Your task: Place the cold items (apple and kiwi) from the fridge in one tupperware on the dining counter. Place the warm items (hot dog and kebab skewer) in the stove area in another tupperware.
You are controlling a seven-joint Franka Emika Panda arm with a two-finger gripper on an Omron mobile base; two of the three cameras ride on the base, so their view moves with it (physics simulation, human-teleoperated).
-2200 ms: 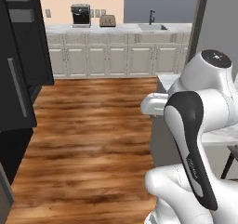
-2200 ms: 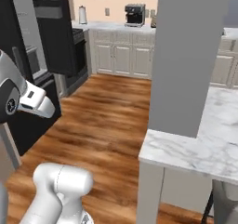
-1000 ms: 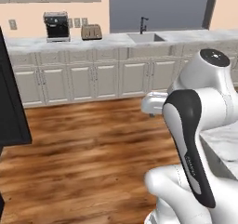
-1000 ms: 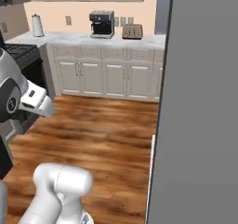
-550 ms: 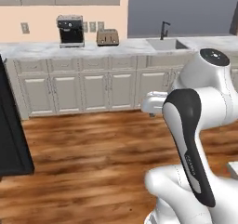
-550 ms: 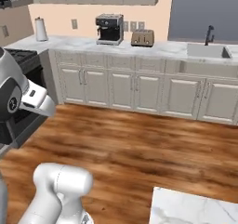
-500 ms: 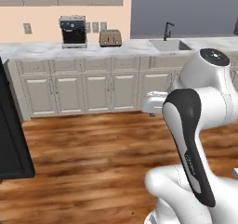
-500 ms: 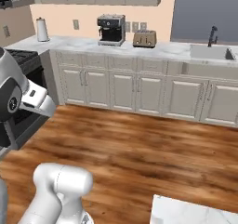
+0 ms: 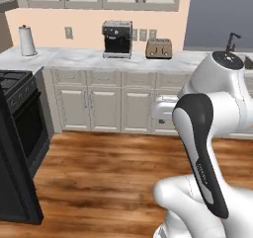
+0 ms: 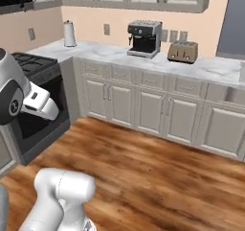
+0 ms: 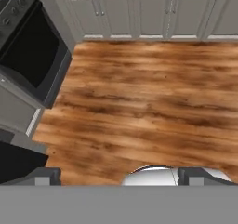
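Our gripper [image 11: 118, 176] hangs wide open and empty above the wooden floor [image 11: 139, 107]. We see the stove [image 9: 20, 133] at left; along the counter [image 10: 143, 57] stand a coffee machine [image 9: 117, 38], toaster [image 9: 158, 48] and paper towel roll [image 9: 27, 41].

Ahead and to the left of the gripper [image 11: 118, 175], the stove [image 9: 17, 133] ran off the left edge of the left base view, so its cooktop could not be made out whole. In the hand view the oven door [image 11: 32, 56] was cropped at the left too. Farther right, the arm [image 9: 207, 148] hid part of the lower cabinets [image 9: 106, 106], and the sink was cut by the edge.
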